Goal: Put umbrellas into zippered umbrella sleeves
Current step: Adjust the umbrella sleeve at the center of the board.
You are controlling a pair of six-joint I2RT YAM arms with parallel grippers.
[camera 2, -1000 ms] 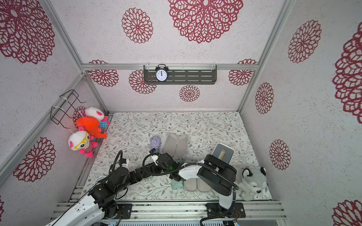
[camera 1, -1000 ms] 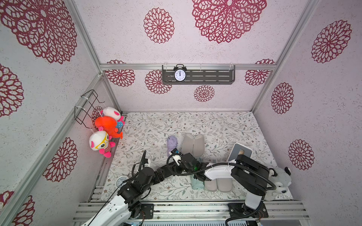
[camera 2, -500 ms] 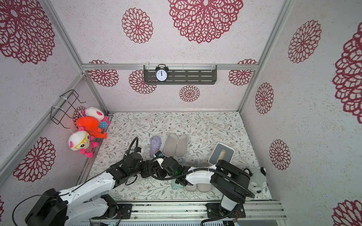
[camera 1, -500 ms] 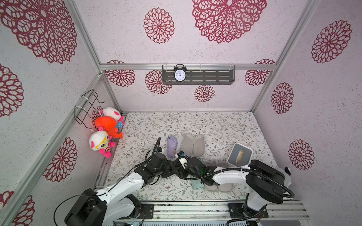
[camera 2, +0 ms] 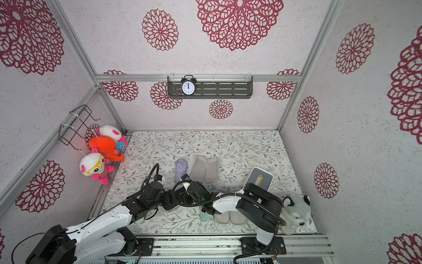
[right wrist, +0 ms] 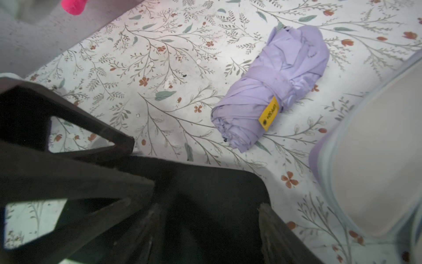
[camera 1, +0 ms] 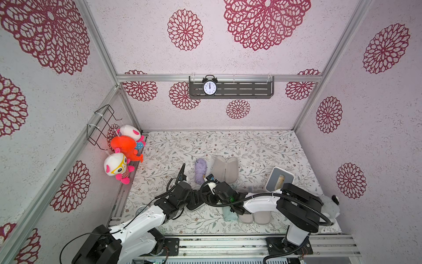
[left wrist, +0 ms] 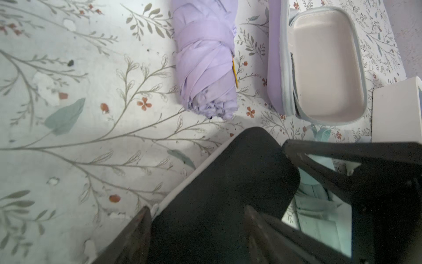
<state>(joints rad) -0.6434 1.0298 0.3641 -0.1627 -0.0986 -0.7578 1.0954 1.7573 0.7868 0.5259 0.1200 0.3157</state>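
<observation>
At front centre of the floral surface (camera 1: 251,148), the left gripper (left wrist: 198,221) pinches the black oblong hard-shell case (left wrist: 228,173); the right gripper (right wrist: 205,214) straddles it, contact cannot be told. The folded lilac fabric umbrella (camera 1: 200,170) lies at their 12 o'clock, long axis 12–6, both arms about equally near.

Black sleeve (left wrist: 223,182) looks matt; lilac umbrella (left wrist: 205,61) is creased cloth.

Fingers (left wrist: 134,237) pinch black sleeve (left wrist: 217,182); lilac umbrella (left wrist: 205,64) beside open lilac sleeve (left wrist: 328,68).
</observation>
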